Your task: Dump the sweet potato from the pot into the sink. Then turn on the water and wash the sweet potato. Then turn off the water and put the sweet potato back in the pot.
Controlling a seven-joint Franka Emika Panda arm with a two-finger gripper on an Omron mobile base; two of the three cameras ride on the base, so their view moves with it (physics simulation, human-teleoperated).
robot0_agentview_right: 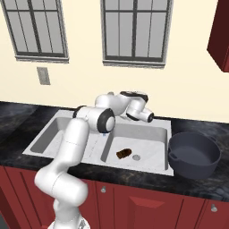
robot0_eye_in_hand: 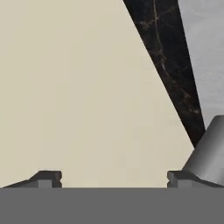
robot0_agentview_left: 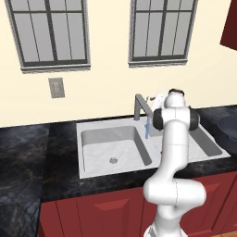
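The sweet potato [robot0_agentview_right: 123, 154] is seen lying on the floor of the right-hand basin of the sink [robot0_agentview_right: 154, 132], just beside the round drain [robot0_agentview_right: 136, 157] and apart from the basin walls. The pot [robot0_agentview_right: 193, 154] is set upright on the dark marbled table [robot0_agentview_right: 197, 183] immediately to the right of the sink, its rim close to the sink's right edge; its interior is shown dark, and a small loop handle is visible on the near left side.

In the left base view, the larger left basin [robot0_agentview_left: 113, 146] is shown with its own drain, and a thin blue stream of water [robot0_agentview_left: 147, 128] is seen falling from the faucet [robot0_agentview_left: 141, 105] — the grey angular spout rises at the rear of the sink between the two basins.

The arm is folded over the sink, with the wrist turned towards the rear wall. The hand [robot0_eye_in_hand: 113, 177] is held at the back of the sink beside the faucet. In the hand view, the two fingertips [robot0_eye_in_hand: 46, 178] are spread wide apart, with nothing held between them; a grey, rounded faucet part [robot0_eye_in_hand: 209, 153] lies just behind the right fingertip — whether it is touched cannot be told. Beyond the fingertips, the cream wall [robot0_eye_in_hand: 87, 87] and a strip of the dark table are shown.
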